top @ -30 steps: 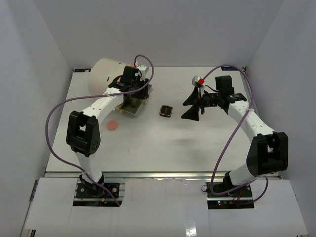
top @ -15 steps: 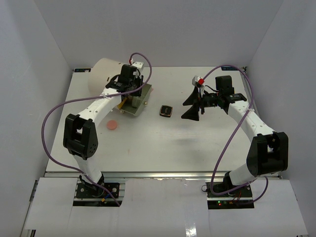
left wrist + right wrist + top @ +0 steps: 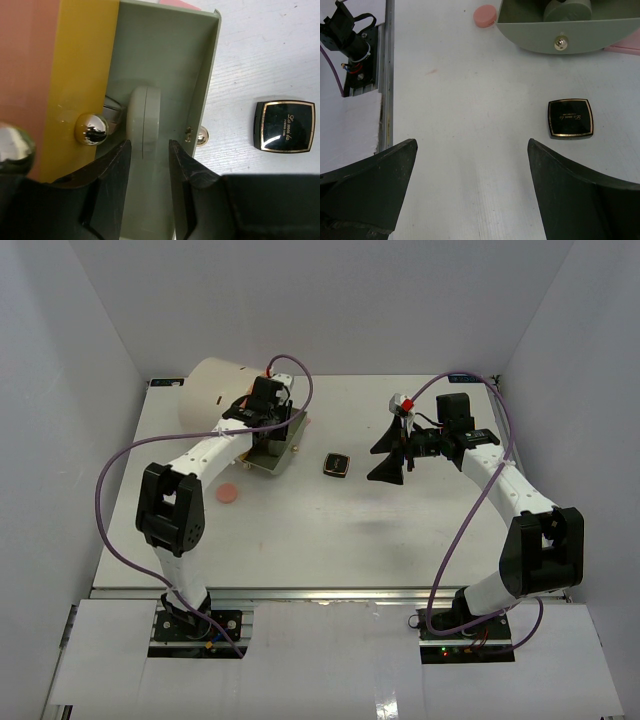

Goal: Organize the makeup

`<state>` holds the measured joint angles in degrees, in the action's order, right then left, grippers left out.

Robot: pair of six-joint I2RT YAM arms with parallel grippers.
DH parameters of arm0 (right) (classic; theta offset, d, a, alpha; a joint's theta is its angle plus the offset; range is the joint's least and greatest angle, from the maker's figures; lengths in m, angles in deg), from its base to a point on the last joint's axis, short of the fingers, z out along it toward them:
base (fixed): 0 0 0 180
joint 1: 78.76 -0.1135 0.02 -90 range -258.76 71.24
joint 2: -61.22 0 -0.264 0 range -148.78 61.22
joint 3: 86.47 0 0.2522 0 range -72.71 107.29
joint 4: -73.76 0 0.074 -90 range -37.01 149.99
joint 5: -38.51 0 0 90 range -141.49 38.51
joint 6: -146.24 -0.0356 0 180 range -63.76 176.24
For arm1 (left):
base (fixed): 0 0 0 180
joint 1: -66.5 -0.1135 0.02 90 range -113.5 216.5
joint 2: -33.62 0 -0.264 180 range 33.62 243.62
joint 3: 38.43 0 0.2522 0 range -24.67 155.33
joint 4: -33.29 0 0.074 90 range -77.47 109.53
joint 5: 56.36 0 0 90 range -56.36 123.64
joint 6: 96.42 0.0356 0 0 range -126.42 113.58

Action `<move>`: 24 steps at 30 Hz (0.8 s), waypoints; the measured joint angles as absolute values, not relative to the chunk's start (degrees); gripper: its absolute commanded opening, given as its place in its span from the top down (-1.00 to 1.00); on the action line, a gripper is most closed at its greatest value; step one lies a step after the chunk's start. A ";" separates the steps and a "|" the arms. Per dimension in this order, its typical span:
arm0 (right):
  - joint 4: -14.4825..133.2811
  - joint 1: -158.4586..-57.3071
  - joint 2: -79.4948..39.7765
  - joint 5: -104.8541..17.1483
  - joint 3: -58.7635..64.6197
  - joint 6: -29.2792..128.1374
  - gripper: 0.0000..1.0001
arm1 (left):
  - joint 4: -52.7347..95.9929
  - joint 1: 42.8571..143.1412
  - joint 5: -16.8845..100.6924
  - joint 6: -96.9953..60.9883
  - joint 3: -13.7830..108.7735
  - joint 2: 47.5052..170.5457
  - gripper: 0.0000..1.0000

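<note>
The left gripper (image 3: 148,147) is reaching into the open grey-green drawer (image 3: 170,55), its fingers half spread on either side of a pale round jar (image 3: 144,117); pinched or not, I cannot tell. The right gripper (image 3: 471,145) is hanging wide open and empty over the table (image 3: 455,75), with the black-gold compact (image 3: 570,118) lying just beyond it, near the drawer front.

The top camera is looking steeply down from above and behind the arm bases (image 3: 190,620), taking in the whole white table (image 3: 300,540) from afar. The left wrist camera is peering closely into a grey-green open drawer (image 3: 170,60), while the right wrist camera is hanging higher, looking down across the table toward that drawer. All three are sharing the black square compact with gold trim (image 3: 570,118).
</note>
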<state>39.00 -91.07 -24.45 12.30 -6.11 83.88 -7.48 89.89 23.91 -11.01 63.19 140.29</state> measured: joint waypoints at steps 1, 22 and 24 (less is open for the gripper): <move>39.00 -91.07 -24.45 12.30 -6.10 83.88 -0.96 | -7.48 90.06 23.72 -10.89 63.18 140.51 0.03; 39.00 -90.51 -24.46 12.31 -6.12 83.89 -0.96 | -7.40 91.19 19.86 -9.84 63.18 143.05 -0.05; 39.00 -90.44 -24.49 12.30 -6.12 83.90 -0.96 | -7.34 91.35 19.24 -9.73 63.13 143.05 -0.07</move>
<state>39.00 -90.44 -24.49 12.30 -6.12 83.90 -7.34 91.35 19.24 -9.73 63.13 143.05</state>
